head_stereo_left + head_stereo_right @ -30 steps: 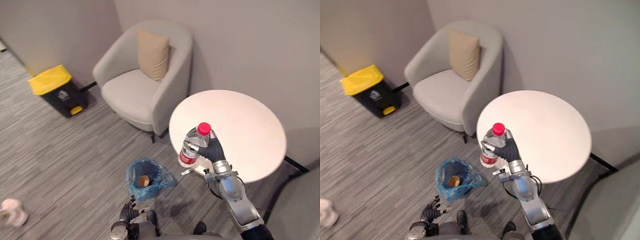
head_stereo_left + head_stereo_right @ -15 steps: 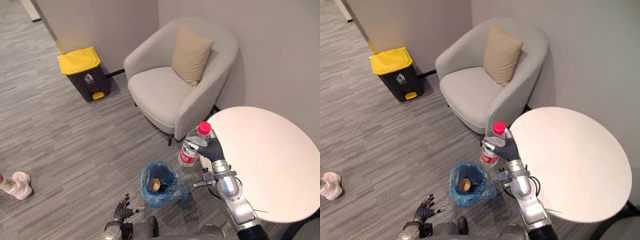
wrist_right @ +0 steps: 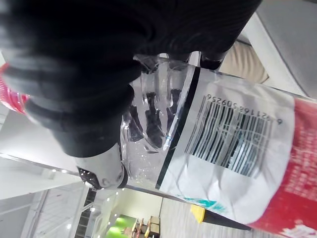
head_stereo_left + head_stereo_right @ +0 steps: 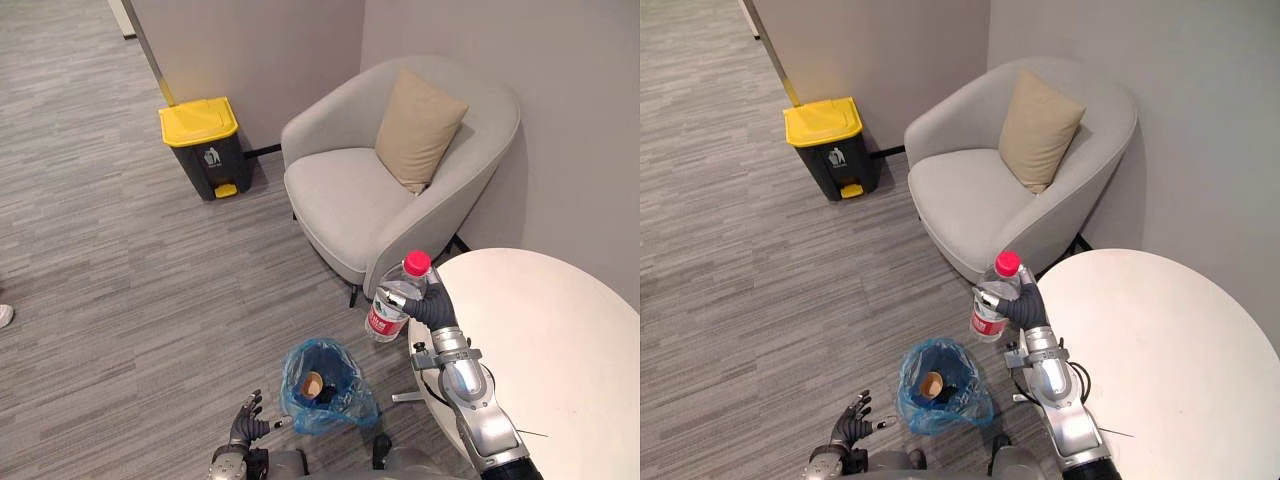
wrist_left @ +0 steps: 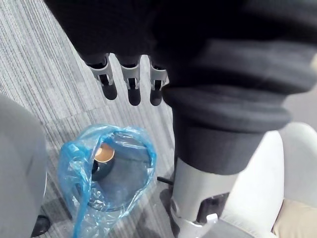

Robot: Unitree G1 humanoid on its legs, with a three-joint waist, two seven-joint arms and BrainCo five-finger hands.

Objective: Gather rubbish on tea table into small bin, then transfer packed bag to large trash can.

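My right hand (image 4: 430, 306) is shut on a clear plastic bottle (image 4: 391, 306) with a red cap and a red label, holding it upright in the air beside the round white tea table (image 4: 560, 350). In the right wrist view the bottle (image 3: 223, 148) lies across the hand's dark cover. Below and to the left of the bottle, the small bin lined with a blue bag (image 4: 325, 385) stands on the floor with a brown paper cup (image 4: 312, 383) inside. My left hand (image 4: 245, 425) hangs low beside that bin with fingers straight (image 5: 130, 87).
A grey armchair (image 4: 380, 200) with a beige cushion (image 4: 418, 128) stands behind the table against the wall. The large dark trash can with a yellow lid (image 4: 205, 145) sits by the wall at the far left. Grey carpet lies between it and the small bin.
The whole picture has shifted, so the camera has turned left. The bottle in my right hand has moved off the table's edge, closer to above the small bin.
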